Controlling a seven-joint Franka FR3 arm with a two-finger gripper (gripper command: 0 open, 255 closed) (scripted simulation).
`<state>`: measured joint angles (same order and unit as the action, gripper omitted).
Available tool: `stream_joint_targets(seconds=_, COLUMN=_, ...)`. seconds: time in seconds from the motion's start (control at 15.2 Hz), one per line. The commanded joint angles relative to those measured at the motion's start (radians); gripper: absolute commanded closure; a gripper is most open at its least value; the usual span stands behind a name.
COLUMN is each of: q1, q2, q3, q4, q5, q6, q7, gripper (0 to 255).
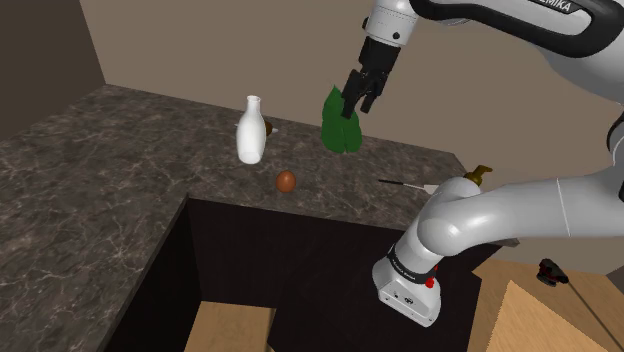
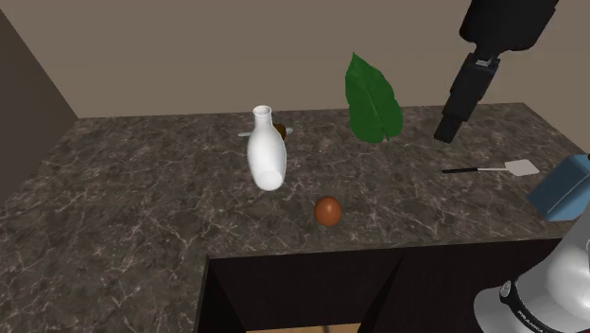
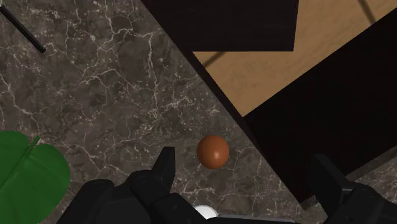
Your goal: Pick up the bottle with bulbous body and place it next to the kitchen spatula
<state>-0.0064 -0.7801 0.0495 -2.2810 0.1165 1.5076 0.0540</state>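
Observation:
The white bottle (image 1: 251, 130) with a bulbous body and narrow neck stands upright on the dark marble counter (image 1: 90, 170); it is also in the second exterior view (image 2: 266, 151). The spatula (image 1: 408, 184), with a thin black handle and white blade (image 2: 521, 168), lies flat toward the shoulder view's right. My black gripper (image 1: 360, 100) hangs high above the counter, in front of the green leaf and well to the right of the bottle. Its fingers (image 3: 167, 162) stand wide apart with nothing between them. In the wrist view the gripper (image 3: 245, 172) looks down on a brown ball.
A brown egg-like ball (image 1: 286, 180) (image 3: 212, 151) rests near the counter's front edge. A tall green leaf (image 2: 372, 99) stands at the back. A small brown object (image 2: 279, 131) sits behind the bottle. A pump bottle (image 1: 478, 177) and a blue item (image 2: 563, 189) are at the right.

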Motion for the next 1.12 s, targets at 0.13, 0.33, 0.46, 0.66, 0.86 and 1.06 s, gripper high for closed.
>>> stream_joint_targets(seconds=0.13, q1=-0.004, q2=0.074, q3=0.005, q4=0.027, q5=-0.004, q6=0.044, q7=0.0, gripper=0)
stream_joint_targets(seconds=0.33, q1=-0.011, q2=0.188, q3=0.011, q4=0.078, q5=-0.012, q6=0.103, q7=0.001, gripper=0)
stream_joint_targets(seconds=0.46, q1=-0.015, q2=0.265, q3=0.015, q4=0.118, q5=-0.018, q6=0.136, q7=0.003, gripper=0)
stream_joint_targets(seconds=0.66, q1=-0.021, q2=0.381, q3=0.021, q4=0.188, q5=-0.029, q6=0.178, q7=0.008, gripper=0)
stream_joint_targets(seconds=0.86, q1=-0.026, q2=0.499, q3=0.026, q4=0.269, q5=-0.041, q6=0.209, q7=0.015, gripper=0)
stream_joint_targets(seconds=1.06, q1=-0.029, q2=0.618, q3=0.03, q4=0.364, q5=-0.056, q6=0.229, q7=0.024, gripper=0)
